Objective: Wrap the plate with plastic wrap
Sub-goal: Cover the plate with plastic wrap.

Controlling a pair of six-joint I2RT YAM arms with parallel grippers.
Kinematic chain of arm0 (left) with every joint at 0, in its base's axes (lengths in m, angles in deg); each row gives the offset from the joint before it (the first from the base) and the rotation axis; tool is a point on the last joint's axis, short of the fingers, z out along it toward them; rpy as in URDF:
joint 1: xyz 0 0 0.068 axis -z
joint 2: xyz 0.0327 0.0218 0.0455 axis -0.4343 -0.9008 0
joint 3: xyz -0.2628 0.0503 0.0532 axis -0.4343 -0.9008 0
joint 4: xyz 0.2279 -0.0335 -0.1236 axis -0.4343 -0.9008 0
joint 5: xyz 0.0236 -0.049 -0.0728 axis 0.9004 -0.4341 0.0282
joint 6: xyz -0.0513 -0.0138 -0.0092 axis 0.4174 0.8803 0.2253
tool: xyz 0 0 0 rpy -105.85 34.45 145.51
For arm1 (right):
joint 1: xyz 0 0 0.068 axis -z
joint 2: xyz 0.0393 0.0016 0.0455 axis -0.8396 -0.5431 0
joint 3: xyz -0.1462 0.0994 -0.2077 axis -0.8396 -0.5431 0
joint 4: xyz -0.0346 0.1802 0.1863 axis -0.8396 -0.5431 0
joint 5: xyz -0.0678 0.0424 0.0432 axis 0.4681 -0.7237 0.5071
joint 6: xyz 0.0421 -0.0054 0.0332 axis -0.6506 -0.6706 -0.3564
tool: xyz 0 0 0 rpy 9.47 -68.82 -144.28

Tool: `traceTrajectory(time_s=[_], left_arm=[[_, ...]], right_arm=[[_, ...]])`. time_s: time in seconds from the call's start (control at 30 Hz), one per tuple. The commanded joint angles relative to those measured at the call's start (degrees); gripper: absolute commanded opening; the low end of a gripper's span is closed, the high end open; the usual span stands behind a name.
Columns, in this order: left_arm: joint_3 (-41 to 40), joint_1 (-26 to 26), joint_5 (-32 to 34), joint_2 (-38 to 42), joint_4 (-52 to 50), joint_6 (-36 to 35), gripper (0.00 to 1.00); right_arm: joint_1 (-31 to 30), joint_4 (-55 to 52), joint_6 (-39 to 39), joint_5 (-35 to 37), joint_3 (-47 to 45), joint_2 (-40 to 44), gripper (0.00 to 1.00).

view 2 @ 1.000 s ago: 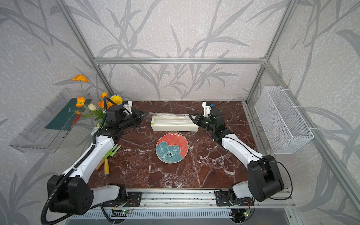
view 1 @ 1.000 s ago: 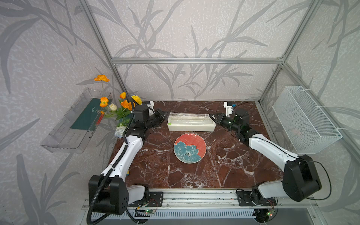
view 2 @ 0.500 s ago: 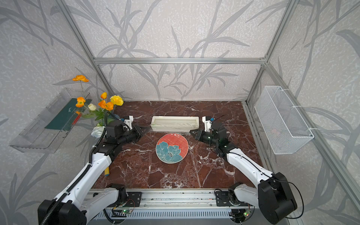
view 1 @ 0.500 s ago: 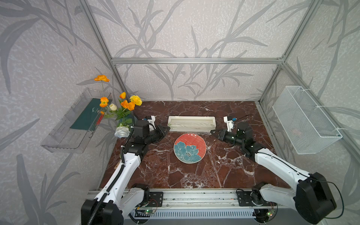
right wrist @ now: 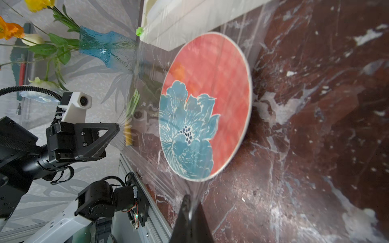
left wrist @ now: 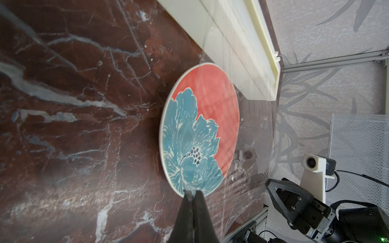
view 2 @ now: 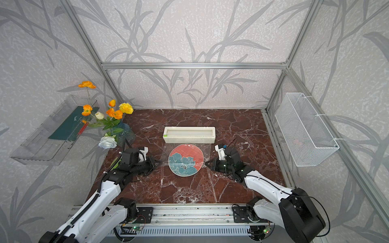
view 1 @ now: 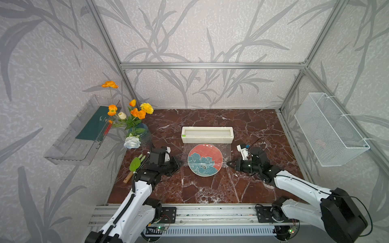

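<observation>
Left tool [view 1: 180, 163] low, slanted beside plate [view 1: 205, 151]

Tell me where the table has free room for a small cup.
Free: the front strip of the table between plate and rail; the back right corner beside the dispenser box. Crowded: the middle, where left gripper and right gripper stretch the plastic wrap over the plate; the left edge, with vase and green utensil.

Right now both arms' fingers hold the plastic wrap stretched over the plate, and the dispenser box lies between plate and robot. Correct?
No: both top views show the dispenser box beyond the plate, farther from the robot. The left fingers and right fingers do hold the plastic wrap stretched over it.
</observation>
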Motion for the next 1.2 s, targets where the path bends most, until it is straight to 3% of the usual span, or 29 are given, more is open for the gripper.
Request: traceTrajectory(time_s=[0.0,0.27,0.67,1.17], left_arm=[[-1.87,-0.22,3.21,0.58,-2.14,0.84,0.0],[-2.97,0.05,4.32,0.51,-5.26,-0.39,0.0],[-5.76,0.22,5.93,-3.32,-4.65,-0.43,0.0],[-6.34,0.22,6.52,-10.53,-2.81,-2.27,0.0]], right_arm=[[0.07,-3.49,0.83,-0.98,-2.0,-0.35,0.0],[-0.54,-7.18,2.39,-1.94,-1.45,-2.26,0.0],[-4.54,-5.1,3.11,-0.27,0.16,-12.59,0.0],[-4.51,-9.78,6.08,3.11,1.36,-12.55,0.0]])
